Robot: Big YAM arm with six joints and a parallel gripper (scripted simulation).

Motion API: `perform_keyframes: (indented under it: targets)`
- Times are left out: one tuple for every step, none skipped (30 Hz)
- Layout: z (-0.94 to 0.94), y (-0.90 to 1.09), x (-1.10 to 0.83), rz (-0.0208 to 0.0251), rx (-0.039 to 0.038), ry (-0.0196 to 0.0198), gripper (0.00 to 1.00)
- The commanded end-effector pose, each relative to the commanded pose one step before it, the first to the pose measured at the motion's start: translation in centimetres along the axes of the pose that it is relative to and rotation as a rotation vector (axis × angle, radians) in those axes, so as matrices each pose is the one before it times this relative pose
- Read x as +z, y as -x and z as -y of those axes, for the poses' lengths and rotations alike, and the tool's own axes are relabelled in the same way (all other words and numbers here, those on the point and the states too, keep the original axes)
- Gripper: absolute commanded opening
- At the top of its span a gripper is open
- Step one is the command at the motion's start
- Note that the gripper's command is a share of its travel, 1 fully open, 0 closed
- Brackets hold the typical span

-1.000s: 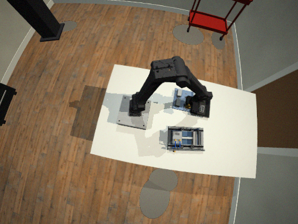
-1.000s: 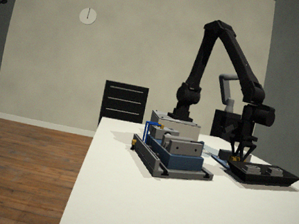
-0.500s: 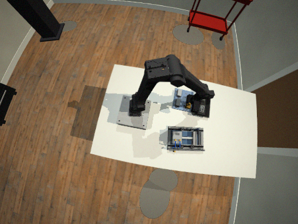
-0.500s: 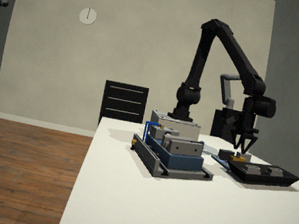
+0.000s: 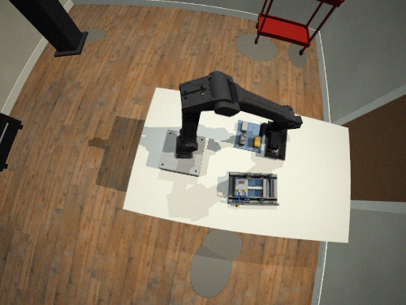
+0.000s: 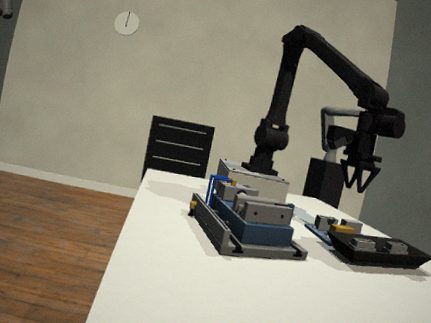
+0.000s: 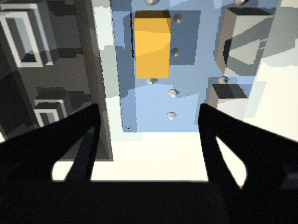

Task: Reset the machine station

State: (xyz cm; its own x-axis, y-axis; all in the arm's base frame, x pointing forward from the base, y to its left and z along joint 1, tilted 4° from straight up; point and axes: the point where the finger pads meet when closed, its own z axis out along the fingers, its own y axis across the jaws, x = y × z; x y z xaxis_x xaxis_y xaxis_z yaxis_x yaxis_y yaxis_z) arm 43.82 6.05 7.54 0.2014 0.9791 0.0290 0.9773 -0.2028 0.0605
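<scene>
My gripper (image 6: 354,190) (image 7: 149,112) is open and empty, high above the infeed side. The yellow brass blank (image 5: 256,142) (image 6: 341,229) (image 7: 152,47) lies on the blue infeed plate (image 6: 319,233) (image 7: 150,110) near its tray-side edge, with pins beside it. Two gray blocks, one (image 5: 244,126) (image 7: 247,45) and another (image 5: 242,139) (image 7: 227,102), are also on that plate. Two pocketed parts, one (image 6: 363,243) and another (image 6: 396,247), sit pocket up in the black outfeed tray (image 6: 380,259) (image 7: 90,75). The vise (image 5: 256,194) (image 6: 267,234) stands apart; whether a blank lies against its fixed jaw (image 6: 267,213) is unclear.
The tray stands right beside the infeed plate, with a narrow gap between them. Blue hoses (image 5: 239,196) (image 6: 209,190) rise at the vise's moving jaw. The arm's base plate (image 5: 188,164) stands left of the vise in the top view.
</scene>
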Motion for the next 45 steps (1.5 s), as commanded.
perform_keyframes:
  targets:
    - [-1.905, -0.652, -4.279, -0.01848, 0.00548, 0.05446, 0.64]
    - [-0.018, 0.008, -0.375, -0.00008, 0.00000, 0.00033, 0.64]
    - [-0.017, 0.007, -0.332, -0.00008, 0.00000, 0.00031, 0.64]
    - [-0.016, 0.007, -0.289, -0.00007, 0.00000, 0.00028, 0.64]
    - [-0.015, 0.007, -0.245, -0.00006, 0.00000, 0.00026, 0.64]
    - [-0.013, 0.006, -0.202, -0.00006, 0.00000, 0.00024, 0.64]
    - [-0.012, 0.006, -0.161, -0.00005, 0.00000, 0.00021, 0.64]
    - [0.000, 0.000, 0.000, 0.00000, 0.00000, 0.00000, 0.64]
    - [0.000, 0.000, 0.000, 0.00000, 0.00000, 0.00000, 0.64]
    - [0.015, 0.016, 0.121, 0.00184, 0.00004, -0.00510, 0.64]
    - [0.045, 0.026, 0.147, 0.00184, 0.00004, -0.00510, 0.64]
    - [0.100, 0.045, 0.195, 0.00209, 0.00004, -0.00582, 0.64]
    - [0.100, 0.043, 0.195, 0.00190, 0.00004, -0.00530, 0.64]
    - [0.076, 0.034, 0.171, 0.00155, 0.00003, -0.00432, 0.64]
    - [0.064, 0.028, 0.152, 0.00130, 0.00003, -0.00364, 0.64]
    - [0.054, 0.024, 0.131, 0.00111, 0.00002, -0.00309, 0.00]
    - [0.046, 0.020, 0.111, 0.00094, 0.00002, -0.00263, 0.00]
    - [0.039, 0.017, 0.094, 0.00080, 0.00002, -0.00224, 0.00]
    - [0.033, 0.015, 0.080, 0.00068, 0.00001, -0.00190, 0.00]
    - [0.028, 0.012, 0.068, 0.00058, 0.00001, -0.00162, 0.00]
    - [0.024, 0.011, 0.058, 0.00049, 0.00001, -0.00137, 0.00]
    - [0.020, 0.009, 0.049, 0.00042, 0.00001, -0.00117, 0.00]
    - [0.017, 0.008, 0.042, 0.00035, 0.00001, -0.00099, 0.00]
    - [0.015, 0.006, 0.036, 0.00030, 0.00001, -0.00084, 0.00]
    - [0.000, 0.000, 0.000, 0.00000, 0.00000, 0.00000, 0.00]
    - [0.000, 0.000, 0.000, 0.00000, 0.00000, 0.00000, 0.00]
    - [0.008, 0.003, -0.020, -0.00013, 0.00000, 0.00038, 0.00]
    - [0.004, 0.002, -0.038, -0.00028, 0.00000, 0.00078, 0.00]
    - [0.002, 0.001, -0.046, -0.00034, -0.00001, 0.00097, 0.00]
    - [0.002, 0.001, -0.042, -0.00032, -0.00001, 0.00090, 0.00]
    - [0.001, 0.001, -0.036, -0.00027, 0.00000, 0.00076, 0.00]
    - [0.001, 0.001, -0.031, -0.00023, 0.00000, 0.00065, 0.00]
    - [0.001, 0.001, -0.026, -0.00020, 0.00000, 0.00055, 0.00]
    - [0.001, 0.000, -0.022, -0.00017, 0.00000, 0.00047, 0.00]
    - [0.001, 0.000, -0.019, -0.00014, 0.00000, 0.00040, 0.00]
    - [0.001, 0.000, -0.016, -0.00012, 0.00000, 0.00034, 0.00]
    - [0.001, 0.000, -0.014, -0.00010, 0.00000, 0.00029, 0.00]
    - [0.000, 0.000, -0.012, -0.00009, 0.00000, 0.00024, 0.00]
    - [0.000, 0.000, -0.010, -0.00007, 0.00000, 0.00021, 0.00]
    - [0.000, 0.000, -0.008, -0.00006, 0.00000, 0.00018, 0.00]
    - [0.000, 0.000, -0.007, -0.00005, 0.00000, 0.00015, 0.00]
    - [0.000, 0.000, 0.000, 0.00000, 0.00000, 0.00000, 0.00]
    - [0.000, 0.000, 0.000, 0.00000, 0.00000, 0.00000, 0.00]
    - [0.000, 0.000, -0.006, -0.00005, 0.00000, 0.00013, 0.00]
    - [0.000, 0.000, -0.005, -0.00004, 0.00000, 0.00011, 0.00]
